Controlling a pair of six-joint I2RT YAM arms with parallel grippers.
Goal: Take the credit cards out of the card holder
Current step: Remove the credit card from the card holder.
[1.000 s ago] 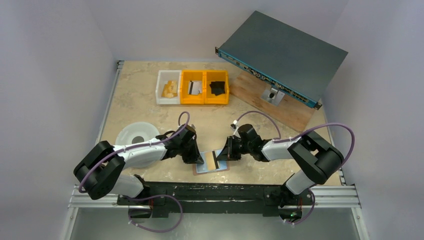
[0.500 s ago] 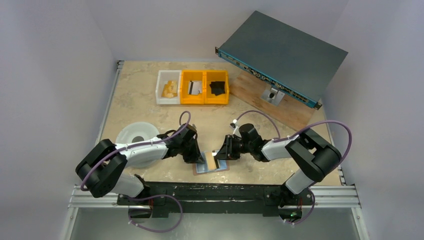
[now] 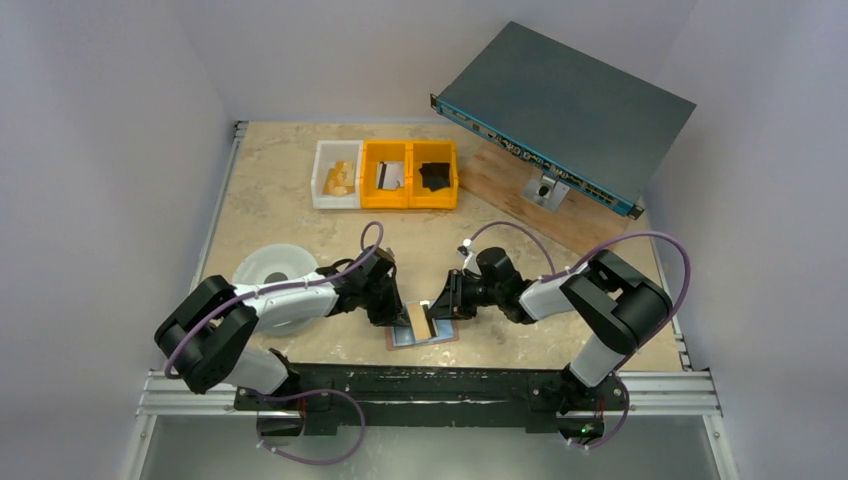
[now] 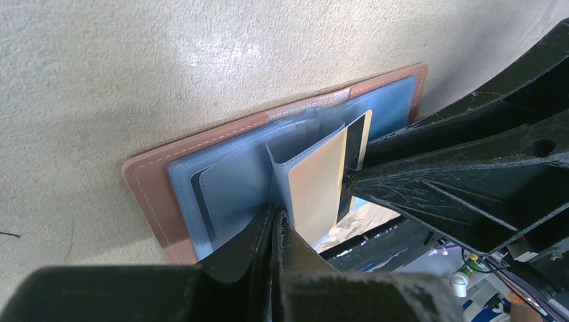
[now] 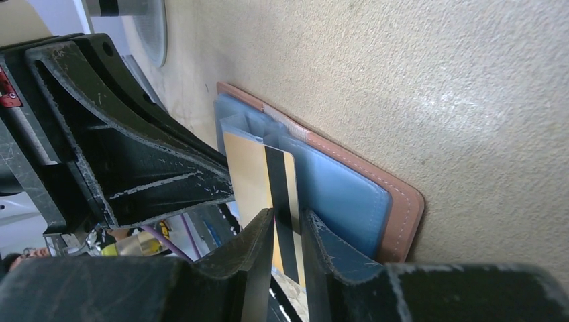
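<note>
Top view: card holder (image 3: 440,337) lies open and flat at the near edge of the bench (image 3: 300,215), between left pincer (image 3: 398,318) and right pincer (image 3: 438,312). Gold credit card (image 3: 420,319) tilts up out of it.

Left wrist: left pincer (image 4: 275,216) is pressed together, pinching the foot of the clear sleeve leaf (image 4: 285,151). Gold credit card (image 4: 319,188) is part way out of that leaf. The leather back of the card holder (image 4: 144,181) is flat on the bench.

Right wrist: right pincer (image 5: 287,225) has its fingers a little apart. The black stripe of the gold credit card (image 5: 249,171) runs down into the slot between them. Cannot tell whether the pads bite. Card holder (image 5: 399,204) lies just behind.

Step in hand, as I judge it: drawing out the gold card. The next move calls for a firm nip on the striped edge and a pull straight along the pocket while the left anchors the leaf.

Against a second ago: the card then already showed more gold than stripe; now its gold face stands raised. The right arm has edged in toward the left
</note>
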